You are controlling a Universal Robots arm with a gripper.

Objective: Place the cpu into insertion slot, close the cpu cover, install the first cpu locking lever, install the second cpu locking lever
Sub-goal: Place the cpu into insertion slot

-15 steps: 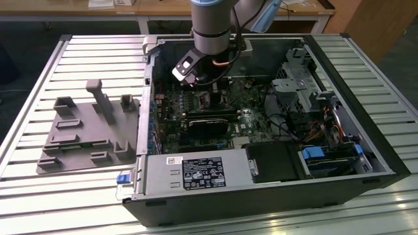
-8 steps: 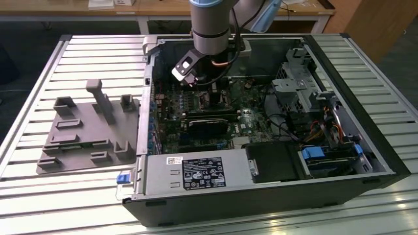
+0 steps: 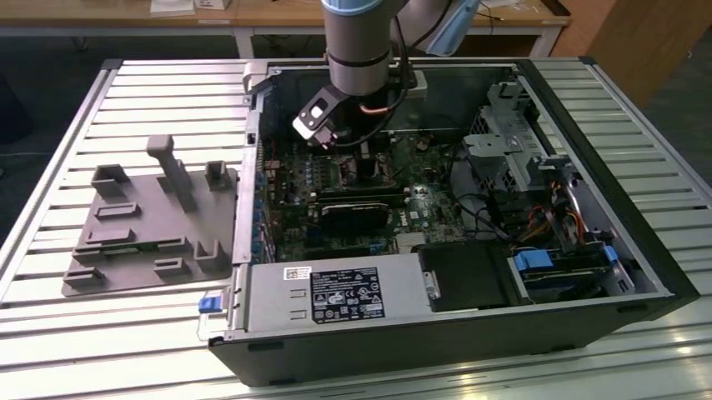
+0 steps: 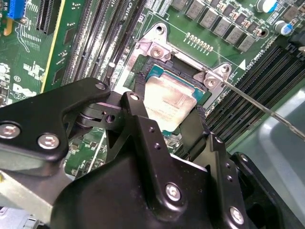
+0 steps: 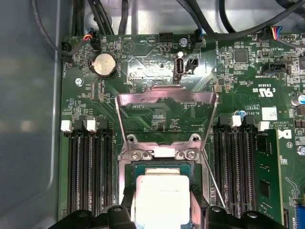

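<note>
— What's nearest the wrist?

— The gripper (image 4: 167,101). Its two black fingers (image 4: 143,124) press against opposite edges of the chip (image 4: 174,105), so it is closed on the chip.

— And where is the chip?

— In the square opening of the socket (image 4: 153,50). I cannot tell whether it is fully seated. The first wrist view shows its pale face (image 5: 162,198) between the fingertips.

— The cover?

— The cover (image 5: 143,98) stands open just beyond the socket, and the green board shows through its window. A thin lever (image 4: 264,107) runs out from one corner of the socket.

— Further out?

— Dark memory slots (image 5: 88,167) flank the socket, and a round battery (image 5: 104,64) sits past the cover. In the exterior view the arm (image 3: 362,42) reaches down into an open computer case (image 3: 623,275). A grey tray (image 3: 145,242) lies on the slatted table (image 3: 133,333) at the exterior view's left.
</note>
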